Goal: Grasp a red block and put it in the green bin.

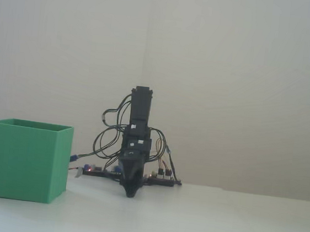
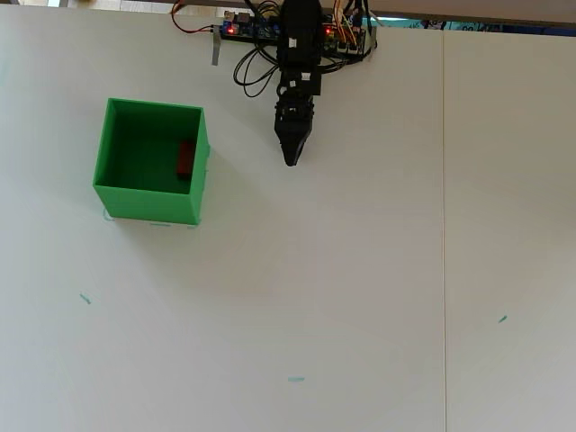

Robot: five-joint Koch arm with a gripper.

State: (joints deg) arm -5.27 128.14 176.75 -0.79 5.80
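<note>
The green bin (image 2: 149,203) stands at the left of the white table in the overhead view, and at the lower left as a green bin (image 1: 24,160) in the fixed view. The red block (image 2: 185,159) lies inside it, against the right wall; the fixed view hides it behind the bin's wall. My gripper (image 2: 292,160) points down at the table to the right of the bin, well apart from it, folded close to the arm's base. Its jaws come together at one tip with nothing between them. In the fixed view the gripper (image 1: 129,193) hangs just above the table.
A circuit board with wires (image 2: 261,29) sits at the arm's base at the table's far edge. A seam (image 2: 444,225) runs down the table on the right. Small teal marks (image 2: 295,379) dot the surface.
</note>
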